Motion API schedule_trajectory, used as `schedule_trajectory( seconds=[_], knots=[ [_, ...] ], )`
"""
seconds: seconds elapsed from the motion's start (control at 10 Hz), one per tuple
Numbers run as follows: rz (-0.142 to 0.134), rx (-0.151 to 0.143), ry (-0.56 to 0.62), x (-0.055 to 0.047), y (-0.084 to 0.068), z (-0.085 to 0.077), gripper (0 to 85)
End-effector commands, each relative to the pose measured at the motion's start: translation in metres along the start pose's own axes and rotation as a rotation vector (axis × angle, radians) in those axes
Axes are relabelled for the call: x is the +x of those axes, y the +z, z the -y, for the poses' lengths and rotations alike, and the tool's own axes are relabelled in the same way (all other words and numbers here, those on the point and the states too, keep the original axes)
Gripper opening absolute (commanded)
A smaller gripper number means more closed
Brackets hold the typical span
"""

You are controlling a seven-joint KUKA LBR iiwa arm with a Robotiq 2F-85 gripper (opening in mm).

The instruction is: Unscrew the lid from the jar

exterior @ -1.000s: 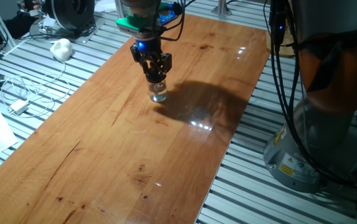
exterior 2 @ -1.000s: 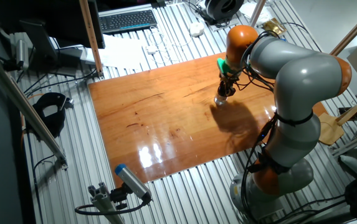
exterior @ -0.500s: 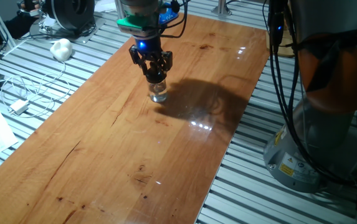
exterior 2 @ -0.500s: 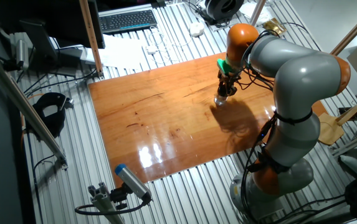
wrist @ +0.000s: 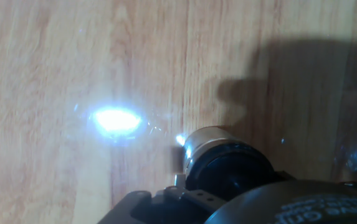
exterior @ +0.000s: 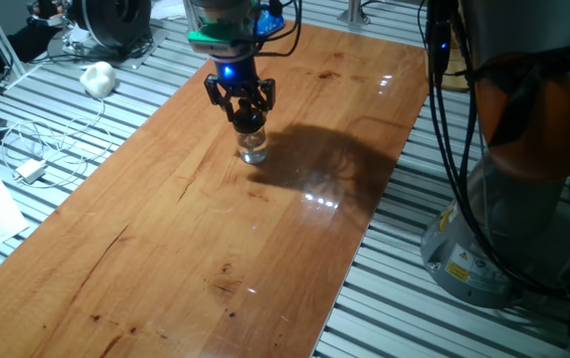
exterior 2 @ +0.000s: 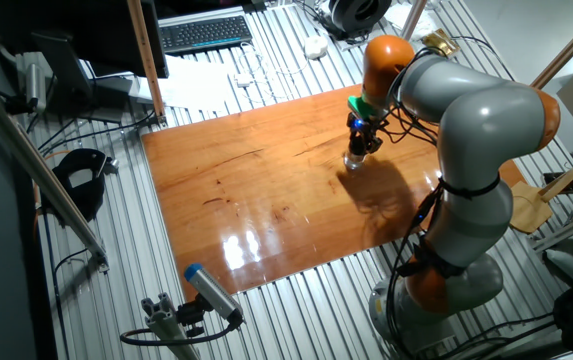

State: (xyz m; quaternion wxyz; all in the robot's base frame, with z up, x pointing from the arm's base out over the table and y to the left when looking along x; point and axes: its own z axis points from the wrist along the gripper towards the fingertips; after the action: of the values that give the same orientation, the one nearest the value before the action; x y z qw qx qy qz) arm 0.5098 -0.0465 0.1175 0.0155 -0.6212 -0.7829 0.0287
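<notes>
The small clear glass jar (exterior: 254,151) stands upright on the wooden table (exterior: 195,259), near its far middle. Its black lid (exterior: 250,126) is on top, between the fingers. My gripper (exterior: 248,121) comes straight down on it and is part open around the lid. In the other fixed view the gripper (exterior 2: 357,151) sits on the jar (exterior 2: 352,163). In the hand view the black lid (wrist: 228,168) shows from above with a shiny rim, partly hidden by the gripper body at the bottom edge.
The robot's base (exterior: 508,219) stands off the table's right edge. A white lump (exterior: 97,78) and a white cable with an adapter (exterior: 31,171) lie on the metal slats to the left. A keyboard (exterior 2: 206,33) lies beyond the table. A bright glare (wrist: 114,119) marks the wood.
The gripper has turned a little about its vertical axis on the lid; its fingers stand at a slightly different angle. The jar has stayed in place.
</notes>
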Motion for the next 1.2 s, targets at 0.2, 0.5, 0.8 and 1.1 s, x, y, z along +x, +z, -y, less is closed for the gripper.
schedule_trajectory(
  seconds=[0.2,0.5,0.8,1.1],
  knots=[
    [0.01,-0.015,-0.02,0.0008,0.001,0.0006,51.0],
    [0.021,-0.018,-0.026,0.0009,0.0019,0.0006,51.0],
    [0.023,-0.018,-0.087,0.0008,0.0017,0.0005,51.0],
    [0.008,-0.03,-0.152,0.0006,0.0006,0.0005,51.0]
  ],
)
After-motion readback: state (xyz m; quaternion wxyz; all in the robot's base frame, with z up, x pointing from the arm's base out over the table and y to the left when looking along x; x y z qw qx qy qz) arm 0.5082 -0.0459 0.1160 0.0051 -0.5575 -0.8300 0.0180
